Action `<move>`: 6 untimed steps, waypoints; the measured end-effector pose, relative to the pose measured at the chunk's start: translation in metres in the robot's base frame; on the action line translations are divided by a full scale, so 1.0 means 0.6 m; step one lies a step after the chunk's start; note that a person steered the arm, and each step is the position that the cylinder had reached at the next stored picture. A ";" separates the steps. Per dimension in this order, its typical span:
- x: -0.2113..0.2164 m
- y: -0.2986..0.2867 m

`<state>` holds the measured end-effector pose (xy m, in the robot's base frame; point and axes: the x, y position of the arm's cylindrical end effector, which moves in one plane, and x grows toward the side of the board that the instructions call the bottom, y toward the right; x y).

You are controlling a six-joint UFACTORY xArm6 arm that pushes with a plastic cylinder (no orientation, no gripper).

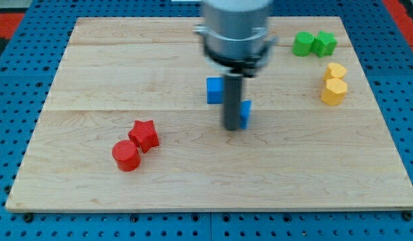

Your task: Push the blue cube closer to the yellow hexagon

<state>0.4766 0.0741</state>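
Note:
My tip (232, 127) rests on the board near its middle. A blue cube (215, 90) sits just up and left of the rod, partly hidden by it. A second blue block (245, 114) lies right against the rod's right side; its shape is mostly hidden. The yellow hexagon (333, 92) stands at the view's right, with another yellow block (335, 70) touching it from above. The blue cube is well to the left of the yellow hexagon.
Two green blocks (302, 44) (324, 43) sit together at the view's top right. A red star (145, 135) and a red cylinder (126, 155) sit together at the lower left. The wooden board (206, 187) lies on a blue pegboard.

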 end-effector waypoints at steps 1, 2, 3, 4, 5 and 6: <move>-0.012 0.107; 0.010 0.074; 0.011 -0.034; -0.026 -0.057; -0.052 0.069; -0.055 0.131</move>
